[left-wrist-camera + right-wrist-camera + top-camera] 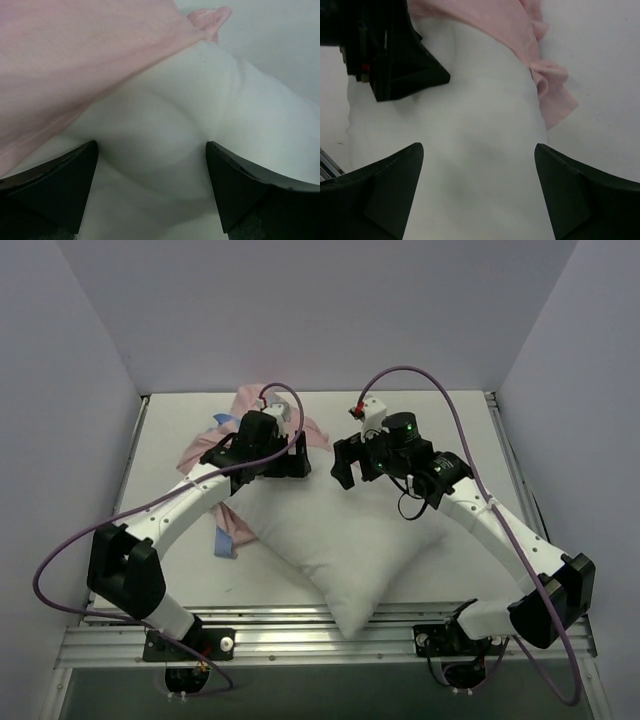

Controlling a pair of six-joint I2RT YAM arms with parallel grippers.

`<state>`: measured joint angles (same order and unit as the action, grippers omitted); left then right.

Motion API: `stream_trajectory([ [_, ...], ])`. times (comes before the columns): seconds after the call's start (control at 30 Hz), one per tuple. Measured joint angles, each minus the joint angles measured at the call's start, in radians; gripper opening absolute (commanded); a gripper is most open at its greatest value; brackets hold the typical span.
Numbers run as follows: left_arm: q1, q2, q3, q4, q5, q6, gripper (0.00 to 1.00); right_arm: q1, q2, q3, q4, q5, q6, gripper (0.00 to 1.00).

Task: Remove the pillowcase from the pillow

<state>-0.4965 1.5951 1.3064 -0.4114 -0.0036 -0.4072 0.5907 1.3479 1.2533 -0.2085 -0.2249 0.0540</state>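
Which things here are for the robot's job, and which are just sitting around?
For the job:
- pillow
- pillowcase, pink and blue, bunched at the pillow's far left end
- left hand, open over the pillow
- right hand, open over the pillow

Just there:
- table
- metal rail at the table's near edge
- back wall

White table amid pale lilac walls, aluminium rails in front

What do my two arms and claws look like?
The left arm and right arm have white tubular links, black joint housings and looping purple cables. The right one carries a green light. The left claw and right claw have black wedge-shaped fingers.
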Motion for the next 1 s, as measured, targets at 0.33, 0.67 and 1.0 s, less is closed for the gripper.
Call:
stream_trajectory([
  [0.33, 0.048, -0.027, 0.189, -0.218, -0.045, -0.027, 0.97, 0.001, 0.047, 0.041, -0.035, -0.002, 0.029, 1.0],
  [0.67, 0.19, 0.241, 0.426, -0.221, -0.057, -0.024, 0.97, 0.075, 0.171, 0.031, -0.023, -0.031, 0.123, 0.97],
  [1.0, 0.218, 0.262, 0.609, -0.26, -0.177, 0.116, 0.97, 0.083, 0.203, -0.078, 0.075, -0.023, 0.138, 0.0],
])
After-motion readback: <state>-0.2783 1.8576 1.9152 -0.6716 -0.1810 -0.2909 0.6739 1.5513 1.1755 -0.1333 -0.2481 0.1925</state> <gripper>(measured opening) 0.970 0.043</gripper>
